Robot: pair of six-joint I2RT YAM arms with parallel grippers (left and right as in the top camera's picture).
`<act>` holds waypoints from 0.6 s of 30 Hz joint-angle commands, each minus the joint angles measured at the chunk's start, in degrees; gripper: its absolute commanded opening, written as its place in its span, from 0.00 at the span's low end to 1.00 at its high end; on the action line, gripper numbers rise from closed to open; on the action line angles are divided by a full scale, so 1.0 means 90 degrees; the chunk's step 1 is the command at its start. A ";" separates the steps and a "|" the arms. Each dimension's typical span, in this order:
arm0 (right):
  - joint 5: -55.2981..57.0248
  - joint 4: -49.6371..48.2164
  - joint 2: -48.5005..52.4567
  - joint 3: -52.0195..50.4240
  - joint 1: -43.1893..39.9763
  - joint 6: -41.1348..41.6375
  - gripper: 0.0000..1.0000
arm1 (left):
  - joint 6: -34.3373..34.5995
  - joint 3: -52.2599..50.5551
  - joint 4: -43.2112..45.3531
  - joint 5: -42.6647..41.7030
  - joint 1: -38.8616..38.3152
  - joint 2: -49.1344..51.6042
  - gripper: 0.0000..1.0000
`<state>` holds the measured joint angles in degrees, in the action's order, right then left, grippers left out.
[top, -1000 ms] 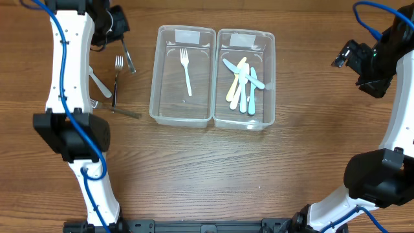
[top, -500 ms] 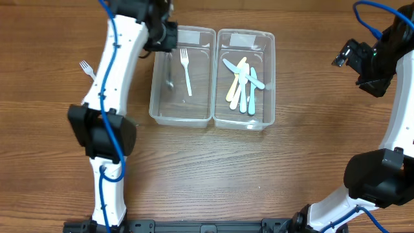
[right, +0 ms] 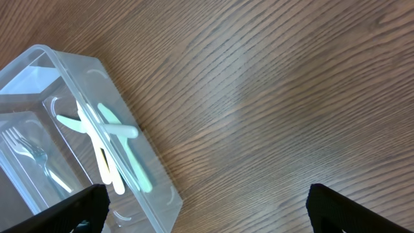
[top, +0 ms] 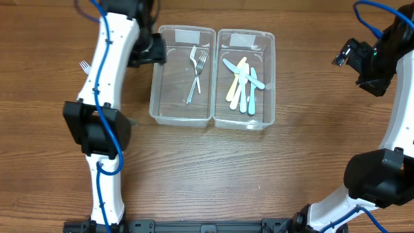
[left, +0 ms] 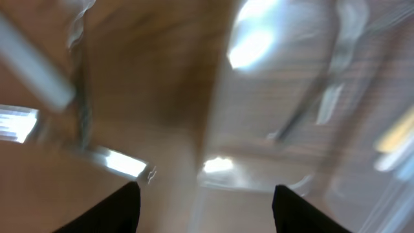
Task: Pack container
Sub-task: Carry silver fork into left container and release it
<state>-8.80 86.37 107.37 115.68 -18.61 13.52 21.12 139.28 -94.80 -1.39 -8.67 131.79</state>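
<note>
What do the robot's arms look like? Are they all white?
Not all white. The left arm has smooth white shells, chunky black joints and a thin blue cable running along it. The right arm matches, with a black end part. The left gripper and right gripper each have two black fingers.

The grey metal fork point(top: 191, 96), carried from the left of the surface, now lies in the left clear plastic container point(top: 154, 97) across the white plastic fork point(top: 194, 61). The left hand point(top: 154, 53) has opened beside the container's left wall.
</note>
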 commanded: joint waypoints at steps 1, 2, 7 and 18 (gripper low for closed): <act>-0.0036 -0.0039 -0.0058 0.0015 0.0036 0.0051 1.00 | 0.1287 -0.0090 -0.0226 0.0651 0.0648 -0.0240 0.69; -0.0036 -0.0036 -0.0058 0.0015 0.0036 0.0049 1.00 | 0.1525 -0.0199 -0.0216 0.0695 0.0738 -0.0236 0.73; -0.0036 -0.0036 -0.0058 0.0015 0.0036 0.0051 1.00 | 0.2297 -0.1103 0.0614 0.1071 0.1100 -0.0228 0.89; -0.0036 -0.0056 -0.0058 0.0015 0.0036 0.0051 1.00 | -0.0357 -0.2795 0.3232 0.0724 0.1241 -0.0226 0.73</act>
<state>-8.80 86.13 107.37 115.68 -18.61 13.54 24.21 116.01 -68.01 2.66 2.26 131.59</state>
